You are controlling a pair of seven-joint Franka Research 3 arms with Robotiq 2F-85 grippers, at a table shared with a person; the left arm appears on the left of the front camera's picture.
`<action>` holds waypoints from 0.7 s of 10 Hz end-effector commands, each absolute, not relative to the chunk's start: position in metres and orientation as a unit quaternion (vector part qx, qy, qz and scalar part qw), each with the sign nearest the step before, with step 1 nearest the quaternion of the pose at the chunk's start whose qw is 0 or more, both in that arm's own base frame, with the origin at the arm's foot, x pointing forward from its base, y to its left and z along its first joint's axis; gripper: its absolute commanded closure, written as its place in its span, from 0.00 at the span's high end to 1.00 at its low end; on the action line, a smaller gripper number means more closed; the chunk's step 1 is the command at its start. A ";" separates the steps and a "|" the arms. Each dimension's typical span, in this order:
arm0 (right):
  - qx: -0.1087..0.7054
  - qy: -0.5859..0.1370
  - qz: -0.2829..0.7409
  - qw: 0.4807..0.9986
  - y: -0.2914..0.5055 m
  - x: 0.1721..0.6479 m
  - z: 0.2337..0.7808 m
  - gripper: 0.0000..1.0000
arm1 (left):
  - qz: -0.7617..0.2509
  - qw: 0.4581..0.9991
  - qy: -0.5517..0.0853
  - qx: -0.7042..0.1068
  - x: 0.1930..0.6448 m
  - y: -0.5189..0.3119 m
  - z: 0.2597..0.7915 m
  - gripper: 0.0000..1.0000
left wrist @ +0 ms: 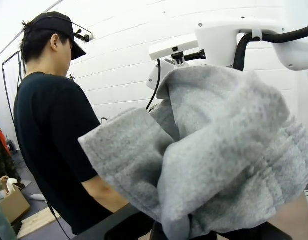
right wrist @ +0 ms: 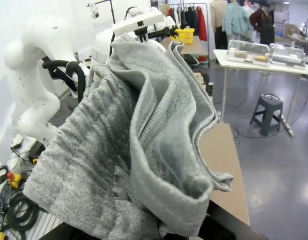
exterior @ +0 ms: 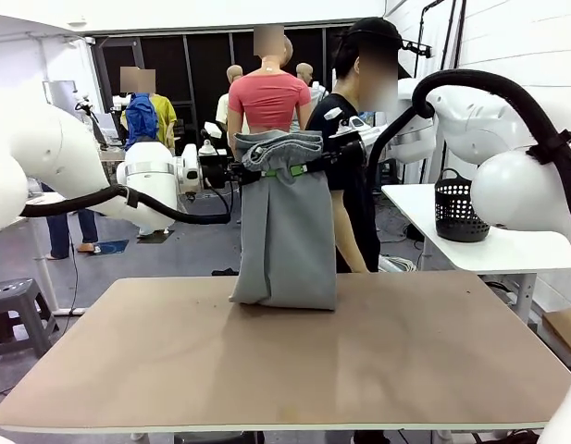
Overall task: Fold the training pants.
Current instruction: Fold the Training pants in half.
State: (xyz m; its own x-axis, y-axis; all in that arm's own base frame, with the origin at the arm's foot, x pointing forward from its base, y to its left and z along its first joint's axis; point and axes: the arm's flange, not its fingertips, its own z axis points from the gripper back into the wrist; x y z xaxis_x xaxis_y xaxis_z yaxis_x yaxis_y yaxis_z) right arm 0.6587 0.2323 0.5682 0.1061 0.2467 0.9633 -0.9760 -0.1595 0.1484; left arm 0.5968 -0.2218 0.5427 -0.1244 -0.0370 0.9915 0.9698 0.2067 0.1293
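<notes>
The training pants [exterior: 285, 231] are light grey jersey and hang as a folded column above the brown table [exterior: 266, 361], their lower end resting on the tabletop. Their bunched upper edge is pinched from both sides. My left gripper [exterior: 266, 172] comes in from the left and is shut on the cloth. My right gripper [exterior: 304, 168] comes in from the right and is shut on it too. The two grippers are close together. In the left wrist view the pants [left wrist: 218, 150] cover my fingers. In the right wrist view the pants [right wrist: 144, 140] drape over my fingers as well.
A person in a black shirt [exterior: 354, 139] stands at the table's far side, just behind and right of the pants. A black mesh basket [exterior: 461, 208] sits on a white side table [exterior: 507, 250] at right. A grey stool [exterior: 12, 305] stands at left.
</notes>
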 end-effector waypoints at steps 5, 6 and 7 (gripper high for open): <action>0.611 -0.258 0.439 0.606 0.215 0.580 0.508 0.00 | -0.392 0.571 -0.499 -0.520 0.511 -0.213 0.511 0.00; 0.625 -0.242 0.423 0.610 0.218 0.571 0.492 0.00 | -0.372 0.576 -0.499 -0.530 0.503 -0.208 0.498 0.00; 0.627 -0.234 0.414 0.617 0.218 0.558 0.484 0.00 | -0.353 0.584 -0.499 -0.534 0.494 -0.209 0.487 0.00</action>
